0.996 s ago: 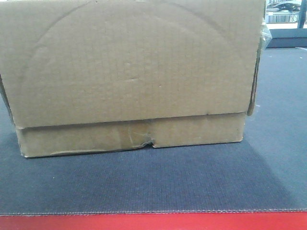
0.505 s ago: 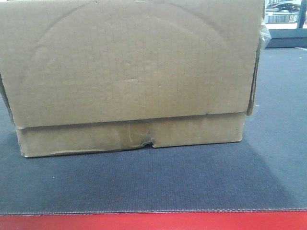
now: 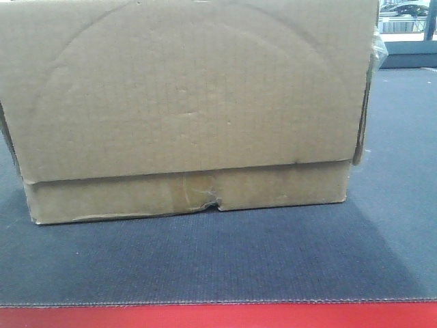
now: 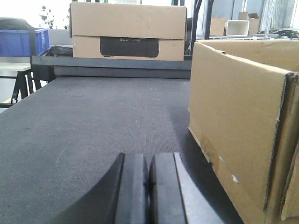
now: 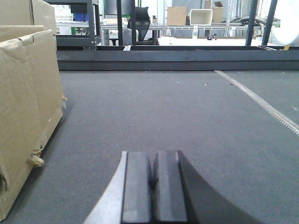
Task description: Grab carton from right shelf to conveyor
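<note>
The brown carton (image 3: 184,102) rests on the dark grey conveyor (image 3: 218,260), whose red strip (image 3: 218,316) runs along the near edge. Tape and a small tear mark the carton's bottom edge. In the left wrist view the carton (image 4: 238,126) stands to the right of my left gripper (image 4: 149,161), which is shut on nothing and apart from the cardboard. In the right wrist view the carton (image 5: 23,102) stands to the left of my right gripper (image 5: 153,158), also shut and empty. The right shelf is out of view.
Another cardboard box (image 4: 128,32) with a dark label stands beyond the belt's far end. Blue bins (image 4: 23,42) sit at the far left. A pale seam (image 5: 261,102) crosses the belt at the right. Racks, boxes and a chair (image 5: 139,16) stand behind.
</note>
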Robot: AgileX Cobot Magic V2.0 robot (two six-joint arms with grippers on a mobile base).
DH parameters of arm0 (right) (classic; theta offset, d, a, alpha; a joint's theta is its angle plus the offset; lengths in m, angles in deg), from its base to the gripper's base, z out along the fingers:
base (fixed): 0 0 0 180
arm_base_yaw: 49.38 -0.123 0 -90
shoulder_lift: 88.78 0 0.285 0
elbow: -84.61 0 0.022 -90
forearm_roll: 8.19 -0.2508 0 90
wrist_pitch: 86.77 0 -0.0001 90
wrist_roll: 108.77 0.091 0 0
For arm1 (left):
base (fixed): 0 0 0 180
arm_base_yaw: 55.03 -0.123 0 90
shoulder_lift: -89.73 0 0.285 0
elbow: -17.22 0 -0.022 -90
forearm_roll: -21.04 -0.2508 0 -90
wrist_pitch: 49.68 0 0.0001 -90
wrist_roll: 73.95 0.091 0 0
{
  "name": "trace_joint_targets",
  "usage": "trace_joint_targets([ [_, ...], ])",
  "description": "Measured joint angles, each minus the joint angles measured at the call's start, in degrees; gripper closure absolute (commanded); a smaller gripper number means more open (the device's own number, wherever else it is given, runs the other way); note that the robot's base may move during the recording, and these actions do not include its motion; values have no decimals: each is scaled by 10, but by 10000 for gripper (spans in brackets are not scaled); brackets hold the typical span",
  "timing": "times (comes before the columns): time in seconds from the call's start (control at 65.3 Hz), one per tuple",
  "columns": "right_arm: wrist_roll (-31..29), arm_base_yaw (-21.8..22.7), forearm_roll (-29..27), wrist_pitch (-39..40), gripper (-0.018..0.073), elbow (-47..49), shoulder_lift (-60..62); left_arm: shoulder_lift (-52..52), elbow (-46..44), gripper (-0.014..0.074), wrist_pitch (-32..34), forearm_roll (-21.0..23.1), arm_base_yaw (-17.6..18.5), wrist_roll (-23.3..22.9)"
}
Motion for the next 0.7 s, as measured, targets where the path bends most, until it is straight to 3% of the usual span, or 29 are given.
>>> trace_joint_targets([
  [0.705, 0, 0, 0, 2, 619, 0, 0, 0, 0, 603, 0, 0, 0, 0],
])
